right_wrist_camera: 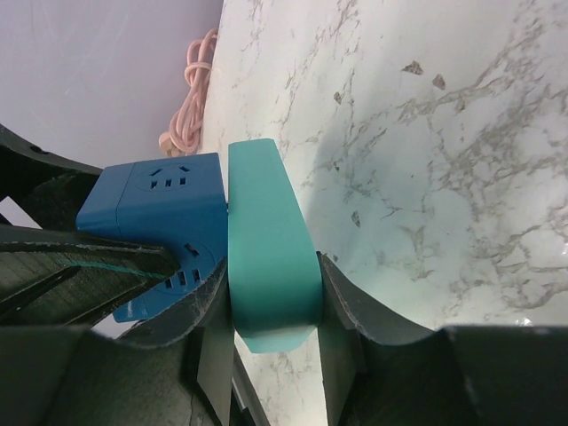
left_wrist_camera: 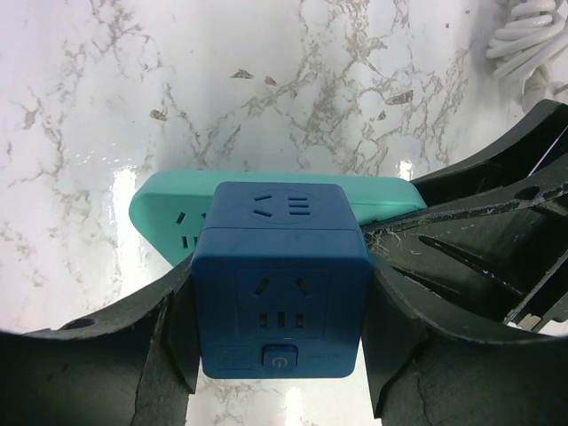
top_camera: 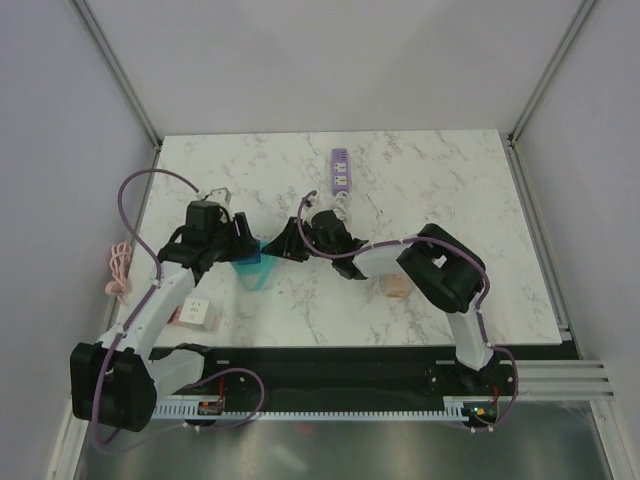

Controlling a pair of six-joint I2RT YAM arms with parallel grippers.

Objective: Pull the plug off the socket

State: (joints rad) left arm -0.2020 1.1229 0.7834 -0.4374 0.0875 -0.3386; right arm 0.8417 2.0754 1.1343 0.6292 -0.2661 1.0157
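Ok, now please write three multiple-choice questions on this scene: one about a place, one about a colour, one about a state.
1. Where does the purple power strip lie? A. far side of the table B. on the floor C. on a shelf
2. What colour is the cube adapter in the left gripper? A. red B. blue C. white
3. The right gripper is: A. open B. out of view C. shut on the teal power strip
Answers: 1 A, top view shows it there; 2 B, left wrist view shows blue; 3 C, its fingers press both sides of the strip.
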